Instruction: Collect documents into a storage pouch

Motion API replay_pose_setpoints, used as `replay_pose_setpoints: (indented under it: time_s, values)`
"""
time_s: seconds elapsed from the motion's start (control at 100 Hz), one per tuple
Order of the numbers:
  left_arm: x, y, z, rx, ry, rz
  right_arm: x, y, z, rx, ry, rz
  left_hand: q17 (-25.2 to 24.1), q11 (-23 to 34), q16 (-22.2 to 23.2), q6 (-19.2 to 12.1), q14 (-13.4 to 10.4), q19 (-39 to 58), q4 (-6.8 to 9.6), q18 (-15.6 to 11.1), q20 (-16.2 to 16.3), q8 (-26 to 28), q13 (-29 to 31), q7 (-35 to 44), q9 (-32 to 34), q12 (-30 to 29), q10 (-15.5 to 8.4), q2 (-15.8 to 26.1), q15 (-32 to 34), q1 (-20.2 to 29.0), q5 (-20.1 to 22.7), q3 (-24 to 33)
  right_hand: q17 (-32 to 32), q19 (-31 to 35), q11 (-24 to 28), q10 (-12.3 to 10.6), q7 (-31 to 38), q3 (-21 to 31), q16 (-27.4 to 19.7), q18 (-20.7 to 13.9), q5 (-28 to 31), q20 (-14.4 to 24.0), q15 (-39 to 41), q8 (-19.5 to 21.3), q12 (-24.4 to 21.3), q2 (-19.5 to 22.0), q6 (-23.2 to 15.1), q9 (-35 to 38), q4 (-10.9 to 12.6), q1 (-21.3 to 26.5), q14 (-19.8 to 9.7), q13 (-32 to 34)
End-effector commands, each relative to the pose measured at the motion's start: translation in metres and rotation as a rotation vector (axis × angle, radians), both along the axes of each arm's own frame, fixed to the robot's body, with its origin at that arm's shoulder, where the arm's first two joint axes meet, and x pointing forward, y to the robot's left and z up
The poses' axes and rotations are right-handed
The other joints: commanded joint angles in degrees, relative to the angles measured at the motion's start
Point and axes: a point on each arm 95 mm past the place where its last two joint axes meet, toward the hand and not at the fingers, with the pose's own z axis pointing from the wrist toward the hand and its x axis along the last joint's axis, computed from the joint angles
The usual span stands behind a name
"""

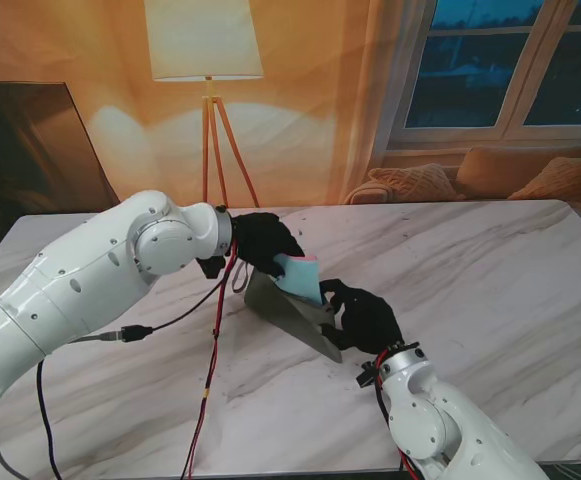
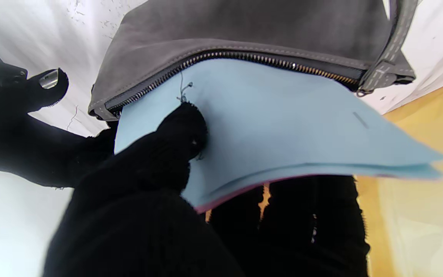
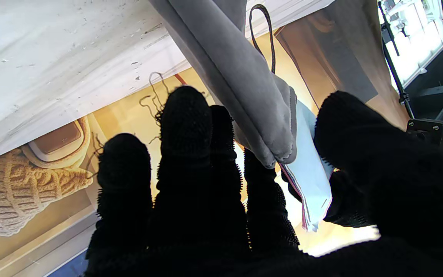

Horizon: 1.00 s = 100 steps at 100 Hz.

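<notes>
A grey suede pouch point(image 1: 288, 308) stands tilted on the marble table, its zipper open along the upper edge point(image 2: 244, 57). A stack of light blue documents point(image 1: 300, 277) with a pink sheet underneath sits partly inside the mouth point(image 2: 283, 127). My left hand point(image 1: 263, 240) is shut on the stack, thumb point(image 2: 179, 134) pressed on the top sheet. My right hand point(image 1: 367, 317) grips the pouch's nearer right end. In the right wrist view the pouch point(image 3: 237, 77) runs between fingers point(image 3: 185, 127) and thumb, with the papers point(image 3: 310, 181) sticking out.
The marble table point(image 1: 490, 280) stretches to the right and far side. Red and black cables point(image 1: 210, 370) hang from my left arm toward the near edge. A dark strap loop point(image 1: 240, 278) trails from the pouch's far left corner.
</notes>
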Motion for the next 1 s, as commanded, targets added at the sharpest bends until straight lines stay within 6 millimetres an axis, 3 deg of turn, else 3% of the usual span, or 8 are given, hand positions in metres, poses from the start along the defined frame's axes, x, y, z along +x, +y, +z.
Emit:
replay_pose_setpoints:
  time_s: [0.0, 0.29, 0.38, 0.48, 0.62, 0.72, 0.85, 0.99]
  values:
    - [0.001, -0.003, -0.002, 0.012, 0.008, -0.004, -0.001, 0.001, -0.003, -0.008, 0.02, 0.002, -0.3, 3.3, 0.9, -0.2, 2.0, 2.1, 2.0, -1.0, 1.1, -1.1, 2.8, 2.6, 3.4, 1.4, -0.8, 0.6, 1.1, 0.2, 0.7, 3.9, -0.9, -0.4, -0.4, 0.0, -0.3, -0.5, -0.4, 0.1, -1.0, 0.1, -0.9, 0.0, -0.1, 1.1, 0.1, -1.9, 1.7, -2.2, 0.5, -1.5]
    - [0.0, -0.005, -0.007, -0.002, 0.001, -0.004, -0.001, 0.002, -0.005, -0.01, 0.035, -0.004, -2.2, -0.5, -1.5, 0.9, 1.8, 1.0, 0.48, -1.6, 0.5, -3.5, -0.5, 0.1, 0.2, -1.2, -1.6, 0.4, -3.1, -2.7, 0.0, 4.5, -1.1, -0.6, -0.5, 0.2, -0.3, -0.6, -0.4, 0.2, -1.1, 0.4, -1.1, 0.0, -0.2, 0.9, 0.3, -2.2, 1.8, -2.2, 0.6, -1.8]
    - [-0.001, -0.005, -0.003, -0.003, -0.009, -0.005, -0.001, 0.003, -0.005, -0.012, 0.039, -0.015, -2.3, 0.0, -1.2, 0.7, 1.8, 0.9, 0.46, -1.6, 0.5, -3.2, -0.5, 0.4, 0.1, -0.9, -1.6, 0.4, -2.8, -2.8, 0.1, 4.5, -1.1, -0.4, -0.5, 0.7, -0.4, -0.6, -0.3, 0.5, -1.2, 0.6, -1.1, -0.1, -0.3, 0.7, 0.8, -2.2, 1.8, -2.2, 0.8, -2.0]
    - [-0.002, -0.005, 0.001, 0.001, -0.014, -0.013, 0.0, 0.005, -0.007, -0.009, 0.048, -0.034, -3.1, 0.1, -0.7, 0.9, 1.7, 0.6, 1.1, -1.5, 0.5, -3.5, -1.5, -0.1, -1.0, -0.2, -1.8, -0.6, -3.1, -7.0, 0.2, 6.7, -1.2, -0.1, -0.7, 1.4, -0.8, -0.5, -0.3, 0.7, -1.3, 0.7, -0.9, -0.3, -0.5, 0.6, 1.4, -2.3, 1.7, -2.2, 1.1, -2.0]
    - [-0.003, -0.006, 0.002, 0.017, -0.008, -0.017, 0.0, 0.007, -0.007, -0.006, 0.049, -0.068, -2.2, 2.3, 0.7, 0.6, 1.4, 1.1, -0.01, -1.5, 0.7, -3.2, 0.1, 1.2, 0.0, 1.8, -2.3, -0.5, -1.0, -4.4, 1.3, 7.1, -1.1, 0.4, -1.0, 2.3, -1.8, -0.7, -0.3, 1.1, -2.3, 0.8, -0.6, -1.1, -1.0, 0.7, 2.4, -2.5, 1.7, -2.4, 1.5, -2.0]
    - [-0.003, -0.006, 0.002, 0.016, -0.002, -0.012, 0.001, 0.008, -0.007, -0.005, 0.056, -0.089, -1.5, 3.6, 1.5, 0.5, 1.3, 1.5, 0.12, -1.4, 0.9, -2.8, 1.3, 2.1, 0.8, 2.6, -2.4, -0.3, 0.3, -3.8, 1.6, 6.8, -1.1, 0.9, -1.3, 3.4, -2.5, -1.0, -0.3, 1.6, -2.6, 0.8, -0.4, -1.8, -1.7, 0.8, 3.8, -2.2, 1.7, -2.6, 2.1, -1.9]
    - [-0.004, -0.007, 0.004, 0.015, 0.014, -0.007, 0.002, 0.012, -0.009, 0.009, 0.094, -0.101, 0.0, 6.0, 2.6, 0.6, 1.5, 2.5, 1.13, -1.0, 1.7, -3.0, 3.4, 3.3, 2.7, 3.6, -2.6, -1.9, 2.8, -5.7, 2.6, 10.1, -1.0, 1.4, -2.8, 5.1, -2.8, -1.2, -0.7, 2.2, 1.5, 0.1, -0.7, -3.9, -4.2, 0.2, 4.7, 0.8, 1.6, -2.8, 3.1, -1.4]
    - [-0.005, -0.007, 0.004, 0.014, 0.017, -0.009, 0.003, 0.017, -0.012, 0.011, 0.133, -0.089, 0.6, 6.5, 2.6, 0.6, 1.6, 2.7, 1.26, -0.8, 2.0, -3.6, 4.3, 3.5, 3.5, 3.5, -2.8, -2.8, 3.4, -6.7, 3.3, 12.2, 0.0, 1.6, -4.4, 5.4, -1.3, 0.7, -1.6, 2.4, 9.5, -0.5, -1.9, -4.8, -6.4, -0.1, 1.8, 5.0, 1.7, -1.7, 3.4, -0.1]
